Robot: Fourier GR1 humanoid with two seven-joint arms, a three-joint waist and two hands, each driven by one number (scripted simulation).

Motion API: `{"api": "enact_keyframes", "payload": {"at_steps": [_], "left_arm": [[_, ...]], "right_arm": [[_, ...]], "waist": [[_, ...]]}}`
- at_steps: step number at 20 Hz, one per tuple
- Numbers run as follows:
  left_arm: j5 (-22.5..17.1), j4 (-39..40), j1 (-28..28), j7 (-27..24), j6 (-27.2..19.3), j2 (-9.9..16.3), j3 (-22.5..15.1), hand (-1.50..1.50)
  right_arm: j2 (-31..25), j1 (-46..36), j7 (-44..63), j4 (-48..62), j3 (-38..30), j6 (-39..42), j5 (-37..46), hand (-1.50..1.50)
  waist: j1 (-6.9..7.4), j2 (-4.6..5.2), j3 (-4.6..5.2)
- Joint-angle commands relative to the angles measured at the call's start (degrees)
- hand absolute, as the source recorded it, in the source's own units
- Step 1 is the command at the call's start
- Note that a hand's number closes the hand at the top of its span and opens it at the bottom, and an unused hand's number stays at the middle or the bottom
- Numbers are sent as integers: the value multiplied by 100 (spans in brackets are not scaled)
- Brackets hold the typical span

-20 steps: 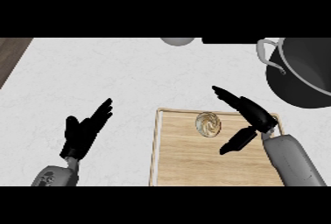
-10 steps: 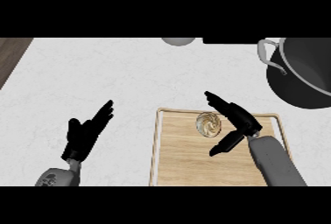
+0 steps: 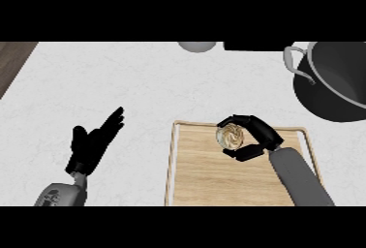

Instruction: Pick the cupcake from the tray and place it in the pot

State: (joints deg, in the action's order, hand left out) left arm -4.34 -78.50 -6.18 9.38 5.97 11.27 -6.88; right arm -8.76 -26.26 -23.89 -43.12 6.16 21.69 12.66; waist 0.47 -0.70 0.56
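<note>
The cupcake, pale with a swirled top, sits near the far edge of the wooden tray. My right hand is curled round it, fingers over its far side and thumb below it, so part of the cupcake is hidden. The dark pot with a grey handle stands at the far right, well away from the hand. My left hand rests open on the left, fingers pointing up, away from the tray.
A grey rounded object lies at the counter's far edge, with a dark block beside it. A brown wooden strip shows at the far left.
My right hand has moved left onto the cupcake and its straight fingers have curled round it. The left hand has hardly moved.
</note>
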Motion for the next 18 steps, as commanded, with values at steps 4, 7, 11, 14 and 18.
{"api": "enact_keyframes", "payload": {"at_steps": [4, 7, 11, 14, 18], "left_arm": [[29, -38, 173, -160, 104, -17, 36, 0], [199, -76, 148, -71, -132, -192, -61, 0], [100, -164, 322, -226, 29, -58, -33, 0], [61, -157, 214, -192, -67, -104, 59, 0], [45, -139, 198, -207, -44, -174, 9, 0]], "right_arm": [[363, 259, -582, 649, -53, -53, 1, 150], [547, 254, -835, 611, -69, -100, -31, 150], [-2344, 325, -1884, 954, -1002, 1720, -564, 150], [-3032, 316, -1892, 1014, -1313, 1930, -836, 150], [-3709, 252, -2094, 1141, -1642, 1968, -1122, 150]], "waist": [[16, 83, -60], [-3, 78, -59], [-62, 192, -100], [-239, 236, -143], [-119, 269, -169]]}}
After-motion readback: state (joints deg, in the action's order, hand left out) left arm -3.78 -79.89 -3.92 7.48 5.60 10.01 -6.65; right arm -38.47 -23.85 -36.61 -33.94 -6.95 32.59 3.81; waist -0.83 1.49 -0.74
